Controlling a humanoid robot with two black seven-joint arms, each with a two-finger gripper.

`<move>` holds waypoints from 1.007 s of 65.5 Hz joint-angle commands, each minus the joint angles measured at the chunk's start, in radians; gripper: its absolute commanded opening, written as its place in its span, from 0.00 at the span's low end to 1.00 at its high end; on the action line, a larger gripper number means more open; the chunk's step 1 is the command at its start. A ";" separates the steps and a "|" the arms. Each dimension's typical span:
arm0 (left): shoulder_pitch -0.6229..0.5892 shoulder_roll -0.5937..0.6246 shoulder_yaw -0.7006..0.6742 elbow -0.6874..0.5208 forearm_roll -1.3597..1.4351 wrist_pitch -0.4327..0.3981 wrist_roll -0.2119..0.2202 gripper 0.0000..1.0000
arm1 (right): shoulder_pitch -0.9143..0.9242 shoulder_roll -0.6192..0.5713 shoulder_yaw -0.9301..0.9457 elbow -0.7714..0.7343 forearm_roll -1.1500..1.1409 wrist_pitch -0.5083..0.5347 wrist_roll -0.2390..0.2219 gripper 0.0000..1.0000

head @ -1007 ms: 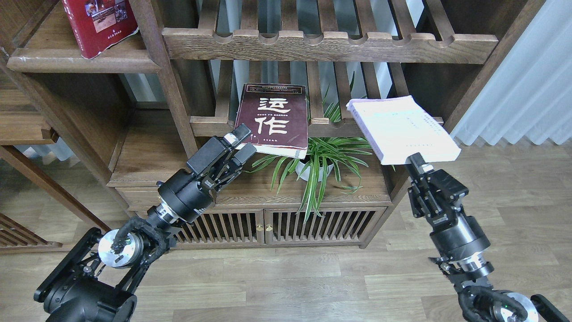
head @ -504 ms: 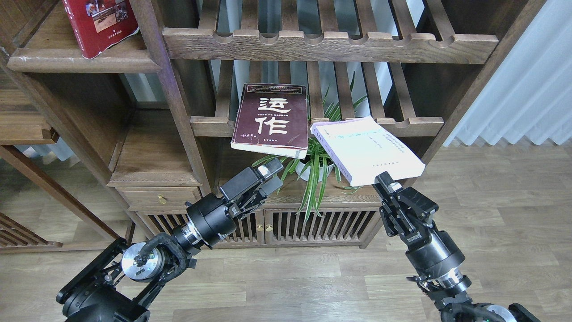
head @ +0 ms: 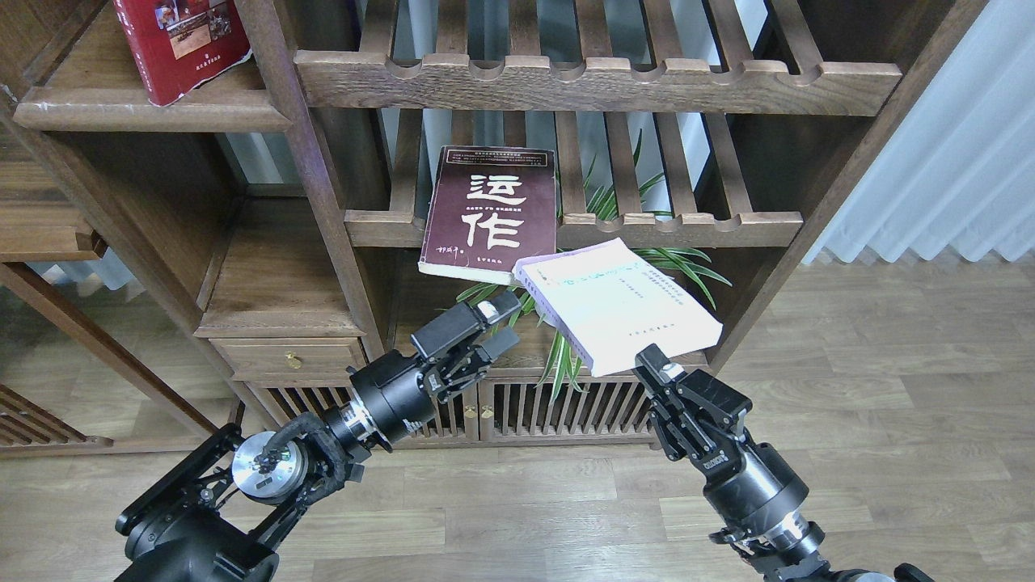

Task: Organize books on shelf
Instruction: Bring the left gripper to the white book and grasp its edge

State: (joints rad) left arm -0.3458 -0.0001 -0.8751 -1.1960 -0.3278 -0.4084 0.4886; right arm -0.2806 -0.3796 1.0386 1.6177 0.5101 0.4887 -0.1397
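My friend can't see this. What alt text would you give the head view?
The right claw grips a thick white book in mid-air, while the open left claw hangs empty below a maroon book overhanging a slatted rack.

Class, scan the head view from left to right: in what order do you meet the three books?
Small red paperback with cover photos → dark maroon paperback with large white characters → thick white paperback, gripped by the right claw.

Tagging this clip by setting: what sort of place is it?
Likely a living room or study: dark wooden shelving unit with books, green potted plant, white pleated curtain, wood-plank floor.
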 commanded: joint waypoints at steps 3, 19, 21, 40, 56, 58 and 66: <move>-0.002 0.000 0.018 0.006 0.000 0.005 0.000 0.95 | 0.000 0.004 0.001 0.004 -0.001 0.000 0.002 0.00; -0.002 0.000 0.018 0.006 -0.002 0.005 0.000 0.95 | 0.018 0.005 0.017 0.004 0.002 0.000 0.006 0.00; -0.002 0.000 0.018 0.006 -0.002 0.005 0.000 0.95 | 0.024 0.004 0.020 0.005 0.002 0.000 0.008 0.00; -0.059 0.000 0.007 0.001 -0.042 -0.001 -0.051 0.95 | 0.057 -0.002 0.034 0.054 0.004 0.000 0.031 0.00; -0.122 0.000 -0.007 0.004 -0.108 0.003 -0.055 0.93 | 0.061 -0.005 0.034 0.059 0.002 0.000 0.031 0.00; -0.127 0.000 -0.007 0.006 -0.108 0.005 -0.055 0.92 | 0.061 -0.005 0.034 0.061 0.002 0.000 0.029 0.00; -0.133 0.000 -0.004 0.012 -0.108 0.017 -0.051 0.85 | 0.063 -0.004 0.034 0.067 -0.004 0.000 0.028 0.00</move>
State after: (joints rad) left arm -0.4707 0.0000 -0.8813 -1.1908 -0.4353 -0.4025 0.4343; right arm -0.2193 -0.3850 1.0723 1.6802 0.5121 0.4887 -0.1090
